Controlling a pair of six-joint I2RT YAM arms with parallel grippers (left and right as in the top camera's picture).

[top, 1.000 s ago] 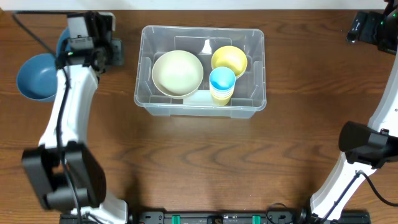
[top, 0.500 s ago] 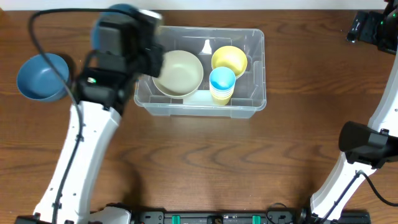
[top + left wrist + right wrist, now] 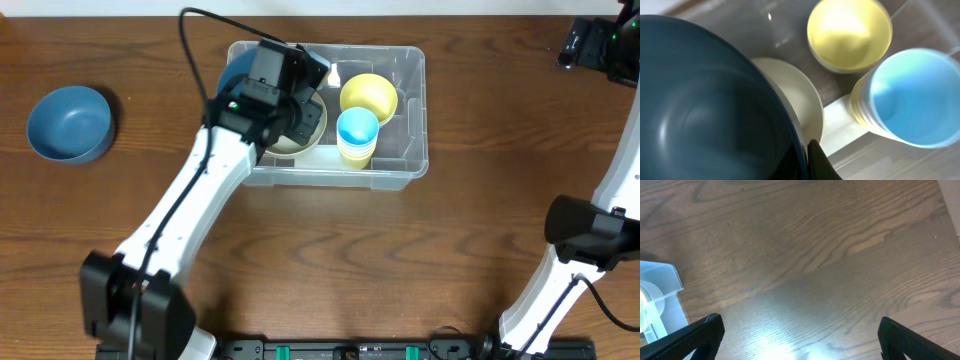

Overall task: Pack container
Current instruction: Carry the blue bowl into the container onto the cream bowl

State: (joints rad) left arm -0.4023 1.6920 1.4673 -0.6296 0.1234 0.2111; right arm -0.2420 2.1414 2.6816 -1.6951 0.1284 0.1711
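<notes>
A: On the bench (image 3: 320,260), where is the container (image 3: 415,160)?
B: Rear centre. It holds a cream bowl (image 3: 802,97), a yellow bowl (image 3: 850,32) and a blue cup (image 3: 912,95) nested in a yellow one.
A: State of the left tool (image 3: 811,157)?
B: Clamped on the rim of a dark bowl (image 3: 705,110), over the cream bowl.
A: And the right tool (image 3: 800,322)?
B: Wide, gripping nothing, above the bench near a container corner.

No readable text, label, brand, number or sign appears on anything in any of the three views.
</notes>
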